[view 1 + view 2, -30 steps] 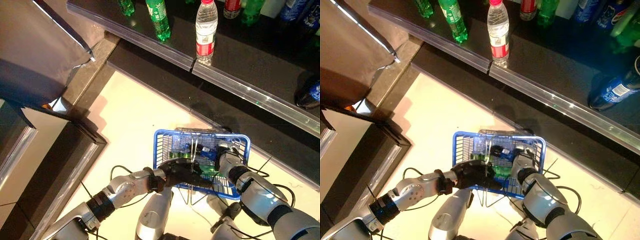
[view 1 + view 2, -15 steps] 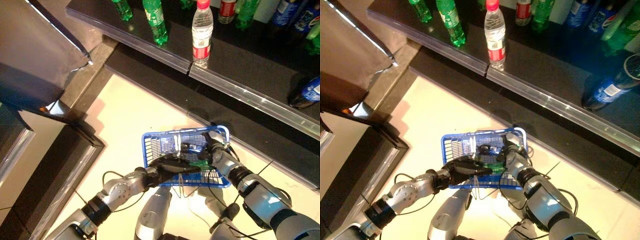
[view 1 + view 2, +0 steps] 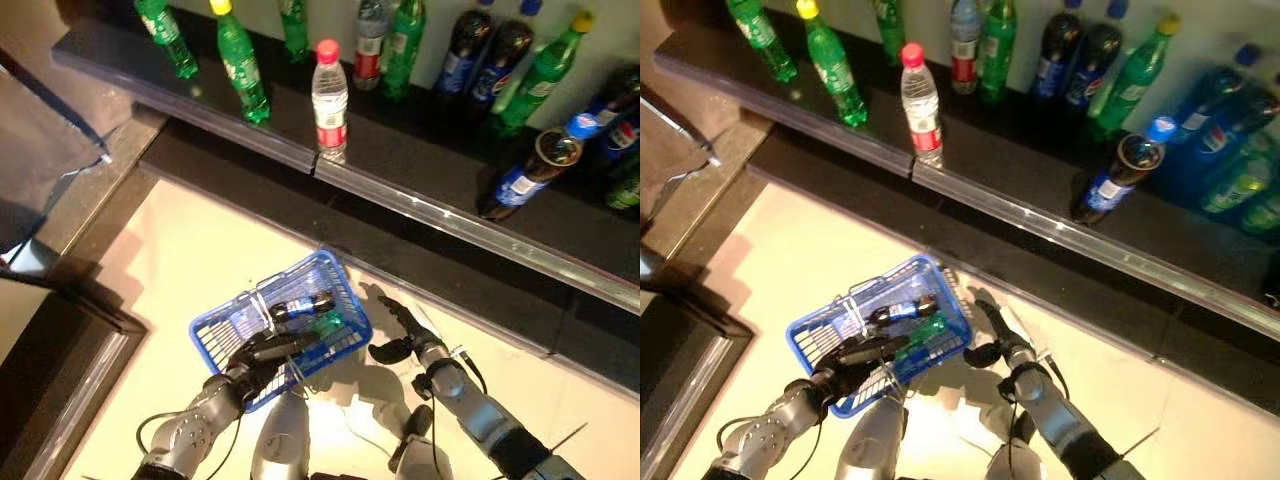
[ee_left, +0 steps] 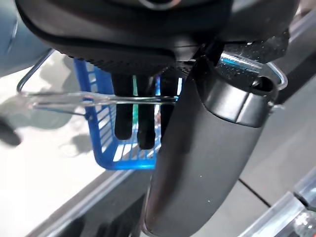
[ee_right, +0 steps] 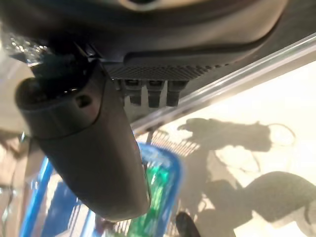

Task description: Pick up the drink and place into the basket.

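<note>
The blue basket [image 3: 223,330] rests in front of me on the cream floor. My left hand [image 3: 262,356] is shut on its thin wire handles [image 4: 98,98]. Inside lie a dark drink bottle [image 3: 301,303] and a green bottle [image 3: 322,322]. My right hand [image 3: 402,330] is open and empty, just to the right of the basket's rim and apart from it. In the right wrist view its fingers [image 5: 148,93] are straight, with the basket [image 5: 170,173] and green bottle [image 5: 153,190] past them.
A black shelf [image 3: 420,190] runs across the back with a clear rail along its edge. On it stand green bottles [image 3: 240,65], a clear water bottle with a red cap [image 3: 328,95] and dark cola bottles [image 3: 520,170]. A dark cabinet [image 3: 60,310] stands at the left.
The camera has tilted up, so more of the shelf shows. My right hand has come out of the basket to its right and is open. The drinks stay in the basket.
</note>
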Tool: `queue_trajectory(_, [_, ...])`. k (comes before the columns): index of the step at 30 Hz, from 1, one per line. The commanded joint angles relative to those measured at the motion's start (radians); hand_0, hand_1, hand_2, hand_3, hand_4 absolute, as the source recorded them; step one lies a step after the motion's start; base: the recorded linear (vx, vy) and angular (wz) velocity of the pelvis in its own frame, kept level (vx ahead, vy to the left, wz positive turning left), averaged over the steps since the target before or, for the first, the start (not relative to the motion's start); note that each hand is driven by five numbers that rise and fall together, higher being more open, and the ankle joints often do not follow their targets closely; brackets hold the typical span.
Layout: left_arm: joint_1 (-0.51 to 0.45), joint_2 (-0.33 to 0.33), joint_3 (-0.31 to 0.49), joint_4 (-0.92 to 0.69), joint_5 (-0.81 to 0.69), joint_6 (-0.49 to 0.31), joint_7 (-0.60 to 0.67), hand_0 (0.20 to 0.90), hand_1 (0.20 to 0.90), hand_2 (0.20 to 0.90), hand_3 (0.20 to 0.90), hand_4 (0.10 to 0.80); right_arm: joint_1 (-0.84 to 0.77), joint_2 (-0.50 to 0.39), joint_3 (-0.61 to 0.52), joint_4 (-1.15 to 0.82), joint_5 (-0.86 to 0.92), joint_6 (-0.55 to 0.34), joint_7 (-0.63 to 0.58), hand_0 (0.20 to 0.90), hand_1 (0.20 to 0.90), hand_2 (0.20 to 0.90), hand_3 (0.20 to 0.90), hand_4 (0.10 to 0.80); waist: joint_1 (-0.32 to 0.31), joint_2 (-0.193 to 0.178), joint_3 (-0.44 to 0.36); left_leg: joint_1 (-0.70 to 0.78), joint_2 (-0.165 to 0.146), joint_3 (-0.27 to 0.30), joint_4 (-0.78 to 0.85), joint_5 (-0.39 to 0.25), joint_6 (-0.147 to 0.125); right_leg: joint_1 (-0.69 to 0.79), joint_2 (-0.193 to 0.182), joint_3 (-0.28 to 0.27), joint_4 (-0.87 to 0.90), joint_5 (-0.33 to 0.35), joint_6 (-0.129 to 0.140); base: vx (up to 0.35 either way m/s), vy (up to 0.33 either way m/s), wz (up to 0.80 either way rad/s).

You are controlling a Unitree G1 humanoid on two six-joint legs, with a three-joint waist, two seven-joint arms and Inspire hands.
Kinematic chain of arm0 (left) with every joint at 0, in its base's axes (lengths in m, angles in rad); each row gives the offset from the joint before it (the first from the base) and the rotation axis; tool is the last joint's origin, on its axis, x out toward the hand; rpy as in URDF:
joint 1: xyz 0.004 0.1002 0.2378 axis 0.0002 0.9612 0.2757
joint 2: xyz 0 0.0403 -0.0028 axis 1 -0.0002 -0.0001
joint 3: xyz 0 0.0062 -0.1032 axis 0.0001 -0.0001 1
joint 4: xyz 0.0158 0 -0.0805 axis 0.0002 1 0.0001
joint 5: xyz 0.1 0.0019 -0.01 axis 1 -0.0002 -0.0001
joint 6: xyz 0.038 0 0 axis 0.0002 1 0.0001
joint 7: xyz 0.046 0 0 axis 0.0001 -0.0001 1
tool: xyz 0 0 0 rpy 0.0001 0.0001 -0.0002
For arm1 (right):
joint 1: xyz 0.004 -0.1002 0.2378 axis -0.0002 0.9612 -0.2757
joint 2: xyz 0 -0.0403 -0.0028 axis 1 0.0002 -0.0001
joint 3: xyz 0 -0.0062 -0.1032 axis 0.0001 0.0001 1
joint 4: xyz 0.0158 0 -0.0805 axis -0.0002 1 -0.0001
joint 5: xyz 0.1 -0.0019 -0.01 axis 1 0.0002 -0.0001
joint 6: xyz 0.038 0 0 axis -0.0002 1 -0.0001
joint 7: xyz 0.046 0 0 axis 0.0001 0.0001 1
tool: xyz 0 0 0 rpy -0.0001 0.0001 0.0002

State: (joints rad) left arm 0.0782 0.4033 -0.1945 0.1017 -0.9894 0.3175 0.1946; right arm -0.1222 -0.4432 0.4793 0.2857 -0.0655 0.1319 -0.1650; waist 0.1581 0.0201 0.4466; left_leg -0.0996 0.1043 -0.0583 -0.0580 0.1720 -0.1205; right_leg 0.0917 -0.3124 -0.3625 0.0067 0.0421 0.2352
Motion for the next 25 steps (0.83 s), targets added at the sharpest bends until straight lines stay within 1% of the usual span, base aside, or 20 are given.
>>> queue_trajectory(1, [0.056,-0.034,-0.009,-0.083,0.129,-0.143,-0.056,0.300,0.300,0.300,0.200,0.100,0.086,-0.011,0.003,-0.047,0.061,-0.142,0.044,0.900,0.900,0.900,0.900,0.800,0.008,0.022,-0.257,0.089,0.063,0.050,-0.029,-0.017,0.009,-0.023,-0.003,0.027,-0.003,0.078,-0.059,0.064,-0.034,-0.14])
queue_trajectory(2, [0.067,-0.039,-0.004,-0.043,0.183,-0.160,-0.043,0.300,0.300,0.300,0.200,0.100,0.106,0.000,-0.010,-0.037,0.083,-0.154,0.054,0.900,0.900,0.900,0.900,0.800,0.005,0.019,-0.264,0.094,0.068,0.053,-0.029,-0.017,0.005,-0.015,0.000,0.027,-0.007,0.076,-0.061,0.057,-0.050,-0.14])
queue_trajectory(3, [0.072,-0.043,-0.003,0.001,0.203,-0.177,-0.048,0.300,0.300,0.300,0.200,0.100,0.123,0.007,-0.018,-0.026,0.099,-0.165,0.063,0.900,0.900,0.900,0.900,0.800,0.002,0.015,-0.270,0.099,0.072,0.056,-0.029,-0.017,0.003,-0.009,0.002,0.028,-0.010,0.076,-0.061,0.035,-0.054,-0.13])
queue_trajectory(6, [0.090,-0.057,-0.004,0.105,0.241,-0.192,-0.024,0.300,0.300,0.300,0.200,0.100,0.163,0.022,-0.035,-0.007,0.138,-0.184,0.070,0.900,0.900,0.900,0.900,0.800,-0.010,0.007,-0.283,0.113,0.082,0.065,-0.029,-0.018,-0.002,0.006,0.008,0.027,-0.016,0.071,-0.063,0.028,-0.054,-0.04])
queue_trajectory(7, [0.094,-0.066,-0.003,0.150,0.261,-0.212,-0.030,0.300,0.300,0.300,0.200,0.100,0.173,0.028,-0.039,0.001,0.149,-0.185,0.073,0.900,0.900,0.900,0.900,0.800,-0.014,0.005,-0.287,0.118,0.085,0.068,-0.029,-0.019,-0.004,0.010,0.009,0.029,-0.017,0.069,-0.065,0.000,0.000,0.00])
queue_trajectory(8, [0.094,-0.069,-0.002,0.161,0.265,-0.214,-0.030,0.300,0.300,0.300,0.200,0.100,0.175,0.029,-0.039,0.004,0.161,-0.185,0.071,0.900,0.900,0.900,0.900,0.800,-0.015,0.004,-0.288,0.119,0.086,0.069,-0.029,-0.020,-0.004,0.011,0.009,0.029,-0.018,0.069,-0.065,0.021,-0.036,-0.06])
queue_trajectory(9, [0.101,-0.080,0.000,0.235,0.266,-0.232,-0.027,0.300,0.300,0.300,0.200,0.100,0.194,0.038,-0.049,0.018,0.200,-0.187,0.075,0.900,0.900,0.900,0.900,0.800,-0.024,0.001,-0.294,0.126,0.090,0.074,-0.029,-0.020,-0.005,0.017,0.012,0.032,-0.019,0.066,-0.066,0.023,-0.035,-0.07])
queue_trajectory(10, [0.102,-0.085,0.000,0.268,0.268,-0.237,-0.020,0.300,0.300,0.300,0.200,0.100,0.203,0.042,-0.054,0.027,0.216,-0.189,0.077,0.900,0.900,0.900,0.900,0.800,-0.029,-0.001,-0.297,0.130,0.093,0.078,-0.029,-0.021,-0.006,0.019,0.014,0.035,-0.019,0.064,-0.067,0.038,-0.039,-0.07])
queue_trajectory(11, [0.099,-0.095,0.007,0.327,0.289,-0.263,-0.027,0.300,0.300,0.300,0.200,0.100,0.213,0.052,-0.063,0.039,0.221,-0.189,0.089,0.900,0.900,0.900,0.900,0.800,-0.037,-0.003,-0.302,0.134,0.095,0.081,-0.029,-0.022,-0.008,0.024,0.015,0.039,-0.021,0.063,-0.066,0.044,-0.027,-0.08])
queue_trajectory(12, [0.091,-0.106,0.012,0.384,0.286,-0.270,-0.018,0.300,0.300,0.300,0.200,0.100,0.224,0.061,-0.069,0.054,0.245,-0.182,0.095,0.900,0.900,0.900,0.900,0.800,-0.045,-0.005,-0.307,0.139,0.099,0.087,-0.029,-0.024,-0.009,0.028,0.016,0.042,-0.022,0.061,-0.067,0.040,-0.019,-0.10])
queue_trajectory(14, [0.081,-0.119,0.019,0.447,0.282,-0.268,0.008,0.300,0.300,0.300,0.200,0.100,0.239,0.074,-0.076,0.074,0.263,-0.174,0.089,0.900,0.900,0.900,0.900,0.800,-0.057,-0.007,-0.313,0.143,0.104,0.095,-0.029,-0.024,-0.012,0.031,0.018,0.048,-0.024,0.061,-0.067,0.035,-0.020,-0.15])
queue_trajectory(15, [0.067,-0.134,0.029,0.514,0.285,-0.280,0.008,0.300,0.300,0.300,0.200,0.100,0.249,0.084,-0.078,0.088,0.278,-0.171,0.094,0.900,0.900,0.900,0.900,0.800,-0.067,-0.009,-0.317,0.148,0.108,0.099,-0.029,-0.026,-0.014,0.034,0.019,0.055,-0.027,0.060,-0.067,0.033,-0.018,-0.15])
queue_trajectory(17, [0.055,-0.144,0.030,0.555,0.271,-0.285,0.009,0.300,0.300,0.300,0.200,0.100,0.257,0.093,-0.084,0.105,0.299,-0.163,0.098,0.900,0.900,0.900,0.900,0.800,-0.077,-0.012,-0.323,0.151,0.110,0.104,-0.029,-0.028,-0.016,0.036,0.021,0.063,-0.030,0.059,-0.068,0.024,-0.010,-0.17])
queue_trajectory(18, [0.051,-0.151,0.030,0.581,0.272,-0.299,-0.005,0.300,0.300,0.300,0.200,0.100,0.262,0.100,-0.089,0.121,0.295,-0.166,0.104,0.900,0.900,0.900,0.900,0.800,-0.081,-0.012,-0.324,0.154,0.112,0.108,-0.029,-0.029,-0.016,0.037,0.022,0.066,-0.030,0.058,-0.069,0.015,-0.007,-0.22])
queue_trajectory(25, [0.044,-0.160,-0.001,0.603,0.266,-0.315,-0.027,0.300,0.300,0.300,0.200,0.100,0.256,0.119,-0.089,0.169,0.291,-0.173,0.089,0.900,0.900,0.900,0.900,0.800,-0.086,-0.012,-0.328,0.162,0.115,0.112,-0.029,-0.034,-0.016,0.046,0.021,0.067,-0.033,0.055,-0.071,0.004,-0.005,-0.06])
